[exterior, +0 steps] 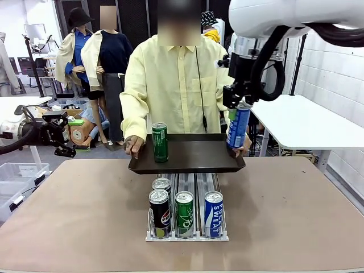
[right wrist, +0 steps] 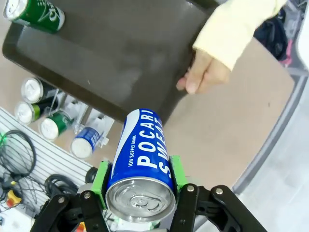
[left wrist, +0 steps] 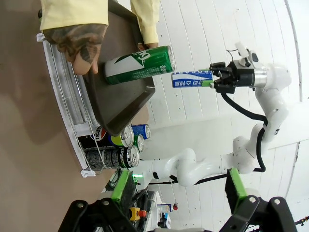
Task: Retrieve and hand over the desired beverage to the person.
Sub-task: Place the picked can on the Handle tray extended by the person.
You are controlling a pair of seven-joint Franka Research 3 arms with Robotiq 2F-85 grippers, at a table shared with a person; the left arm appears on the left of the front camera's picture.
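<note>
Item: blue Pocari can (exterior: 238, 126), pinched in right gripper (exterior: 243, 101), over tray (exterior: 187, 165) far right.
We rate it rigid, slick, prob. full; grip near top end. Left gripper (left wrist: 178, 203) spread, idle.

Blue-and-white aluminium can (right wrist: 142, 159) clamped in the right claw (right wrist: 140, 193): "POCARI SWEAT" in large white capitals along its side, with "ION SUPPLY DRINK" in small white print beside it.

Blue can (exterior: 213, 213) at the front right of the clear plastic can rack (exterior: 187, 234) on the tabletop: "SWEAT" legible running down its side; the word above it is only partly readable.

Black can (exterior: 160, 211) at the rack's front left carries a round red-white-blue emblem; its lettering is too small to read.

Green cans (exterior: 160, 142) (exterior: 184, 212): markings not legible.
</note>
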